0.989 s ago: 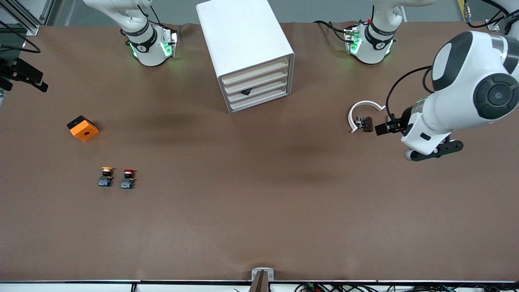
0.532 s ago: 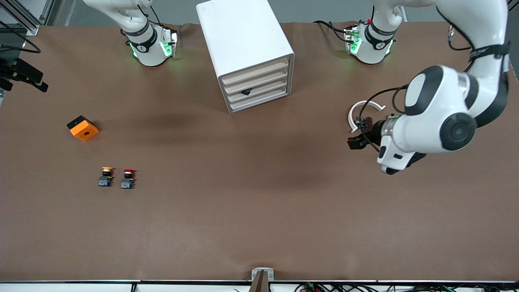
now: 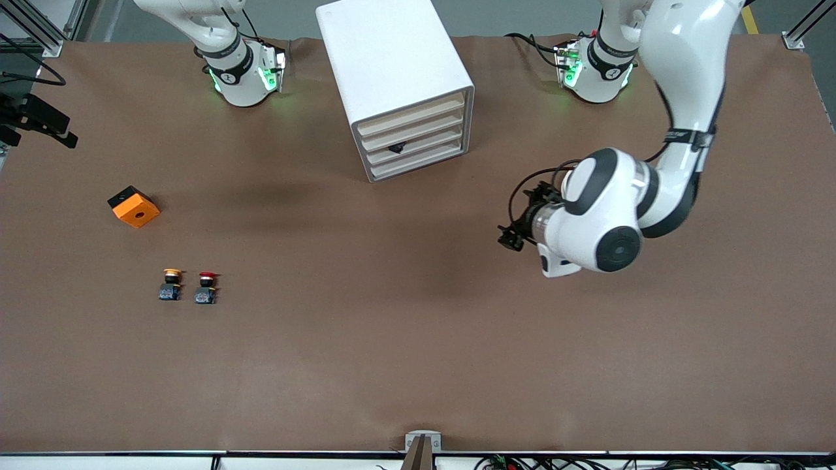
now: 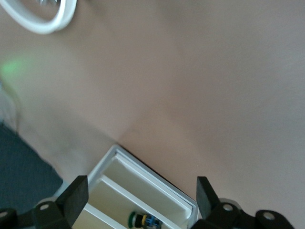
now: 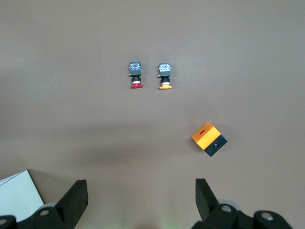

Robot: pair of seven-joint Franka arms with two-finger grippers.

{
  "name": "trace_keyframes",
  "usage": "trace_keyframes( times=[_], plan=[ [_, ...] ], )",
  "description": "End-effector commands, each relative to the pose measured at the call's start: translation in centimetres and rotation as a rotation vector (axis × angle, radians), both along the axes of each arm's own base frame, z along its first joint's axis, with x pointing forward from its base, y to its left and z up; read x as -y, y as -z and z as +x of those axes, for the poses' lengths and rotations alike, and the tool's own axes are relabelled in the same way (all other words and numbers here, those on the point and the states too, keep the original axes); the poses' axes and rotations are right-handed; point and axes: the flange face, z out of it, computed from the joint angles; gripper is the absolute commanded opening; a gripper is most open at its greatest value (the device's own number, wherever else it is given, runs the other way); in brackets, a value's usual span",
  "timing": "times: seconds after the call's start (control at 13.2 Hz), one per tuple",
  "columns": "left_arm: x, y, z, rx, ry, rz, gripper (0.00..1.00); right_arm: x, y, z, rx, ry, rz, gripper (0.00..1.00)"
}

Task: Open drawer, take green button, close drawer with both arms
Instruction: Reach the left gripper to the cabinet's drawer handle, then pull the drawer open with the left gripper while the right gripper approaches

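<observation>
The left arm (image 3: 679, 130) reaches out from its base and bends down low over the tabletop (image 3: 418, 339), its left end effector (image 3: 513, 236) hanging over bare surface toward the left arm's end, nearer the front camera than the cabinet (image 3: 392, 78). In the left wrist view its fingers (image 4: 76, 195) stand wide apart with nothing between them. The right arm (image 3: 209, 32) waits, only its base section and fingers showing in the front view; the right end effector (image 5: 140, 198) is spread open and empty above the tabletop. The drawer (image 3: 415, 145), third of four cream fronts, shows a dark spot left of its middle. The button (image 4: 142, 220) appears small in the left wrist view, lying inside a white compartment, its green cap barely discernible.
</observation>
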Motion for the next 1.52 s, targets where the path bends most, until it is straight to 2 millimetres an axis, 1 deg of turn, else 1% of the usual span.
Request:
trace_keyframes(
  times=[0.0, 0.08, 0.15, 0.23, 0.3, 0.38, 0.61, 0.76, 0.91, 0.99, 1.06, 1.14, 1.22, 1.29, 1.37, 1.44],
  plan=[
    [4.5, 3.9, -2.2, -0.119, -0.156, 0.153, 1.00, 0.1, -0.2, -0.8, 0.002, 0.009, -0.009, 1.00],
    [4.6, 5.8, -2.5, -0.180, -0.277, 0.257, 1.00, 0.1, -0.2, -0.8, 0.002, 0.009, -0.009, 1.00],
    [4.7, 7.3, -2.7, -0.223, -0.362, 0.335, 1.00, 0.1, -0.3, -0.9, 0.005, 0.009, -0.009, 1.00],
    [5.5, 8.1, -3.4, -0.252, -0.373, 0.351, 1.00, 0.0, -0.2, -0.9, 0.004, 0.009, -0.009, 1.00],
    [8.0, 8.0, -5.2, -0.294, -0.359, 0.327, 1.00, 0.0, -0.2, -0.9, 0.004, 0.010, -0.009, 1.00],
    [8.7, 8.5, -5.8, -0.347, -0.374, 0.306, 1.00, 0.2, -0.2, -0.9, 0.004, 0.013, -0.008, 1.00],
    [10.2, 10.1, -6.6, -0.490, -0.435, 0.234, 1.00, 0.5, -0.2, -0.9, 0.006, 0.044, -0.001, 1.00],
    [11.3, 11.5, -7.6, -0.548, -0.440, 0.230, 1.00, 0.3, -0.2, -0.9, 0.003, 0.059, -0.001, 1.00],
    [11.8, 13.8, -8.4, -0.615, -0.475, 0.255, 1.00, 0.4, -0.9, -0.6, 0.020, 0.049, -0.003, 1.00],
    [11.8, 14.9, -8.6, -0.650, -0.494, 0.263, 1.00, 0.4, -1.0, -0.2, 0.008, 0.061, -0.003, 1.00],
    [12.1, 15.4, -8.9, -0.664, -0.500, 0.271, 0.98, 0.4, 0.3, 0.4, -0.030, 0.060, -0.001, 1.00],
    [12.8, 15.8, -9.7, -0.671, -0.491, 0.281, 0.90, 0.4, 2.1, 1.9, -0.067, 0.055, -0.011, 1.00],
    [13.0, 16.0, -9.9, -0.686, -0.496, 0.280, 0.81, 0.4, 2.6, 2.8, -0.077, 0.047, -0.017, 1.00],
    [13.3, 16.6, -10.3, -0.719, -0.508, 0.276, 0.79, 0.2, 3.5, 3.4, -0.086, 0.040, -0.016, 1.00],
    [14.0, 16.8, -11.0, -0.729, -0.502, 0.283, 0.79, 0.5, 5.8, 4.6, -0.126, 0.044, -0.011, 1.00],
    [14.7, 17.0, -11.9, -0.738, -0.496, 0.307, 0.71, 0.7, 8.2, 6.3, -0.173, 0.047, -0.013, 1.00]
  ],
)
